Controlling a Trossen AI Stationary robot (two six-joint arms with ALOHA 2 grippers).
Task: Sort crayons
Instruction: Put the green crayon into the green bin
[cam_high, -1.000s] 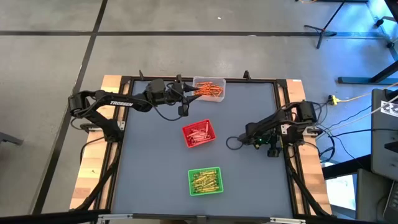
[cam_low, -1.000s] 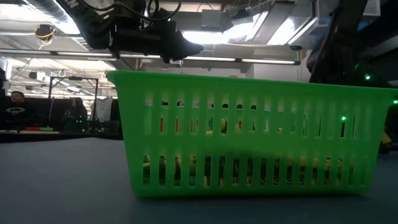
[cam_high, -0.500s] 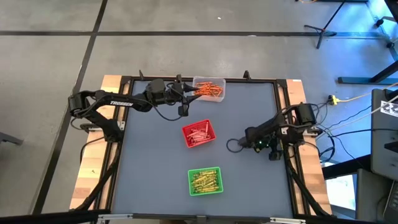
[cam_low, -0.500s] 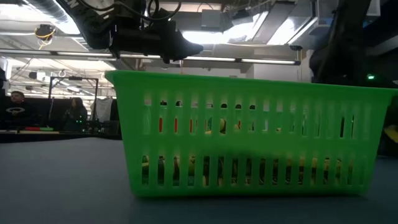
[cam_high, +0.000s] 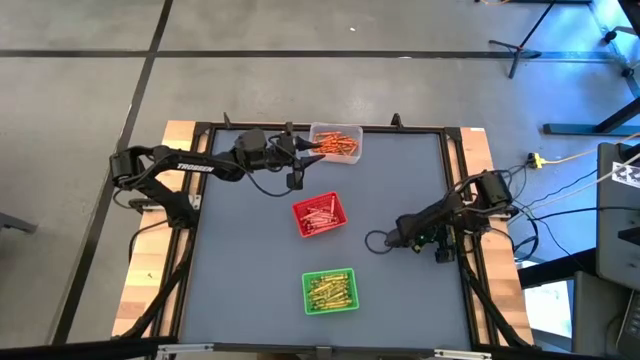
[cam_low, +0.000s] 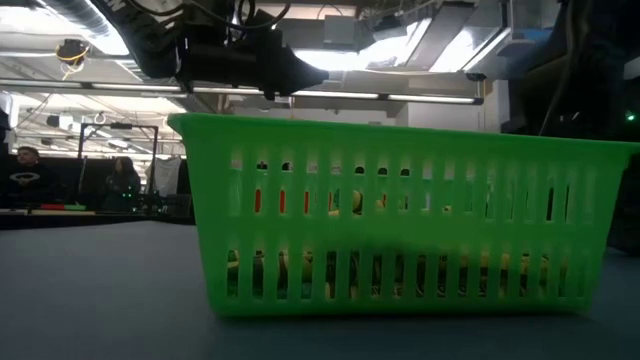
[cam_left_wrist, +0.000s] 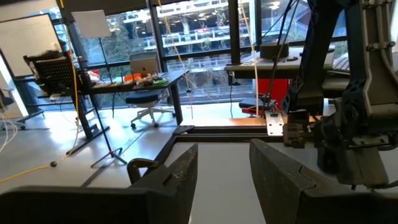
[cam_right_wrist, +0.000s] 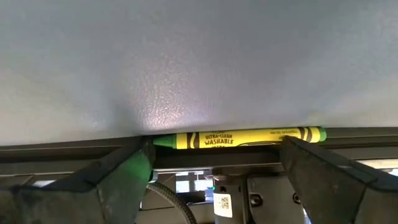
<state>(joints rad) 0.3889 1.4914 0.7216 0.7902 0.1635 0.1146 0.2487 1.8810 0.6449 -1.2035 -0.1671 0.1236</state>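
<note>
A yellow-green crayon (cam_right_wrist: 239, 137) lies on the table along the dark rim at the right edge. My right gripper (cam_right_wrist: 217, 152) (cam_high: 443, 252) is open and points back at that rim, one finger near each end of the crayon. Whether they touch it, I cannot tell. My left gripper (cam_high: 306, 148) (cam_left_wrist: 222, 163) hangs open and level at the clear tray (cam_high: 336, 143) of orange crayons, with nothing between its fingers. Red crayons fill the red tray (cam_high: 319, 215), and yellow-green ones the green tray (cam_high: 330, 291) (cam_low: 400, 225).
The black frame (cam_high: 455, 200) runs round the grey table top. In the low view the green tray stands close in front and hides most of the table. Bare table lies between the trays and the right edge. People sit far off in the room (cam_low: 30, 170).
My right gripper has swung a short way toward the table's near edge, staying close to the right rim.
</note>
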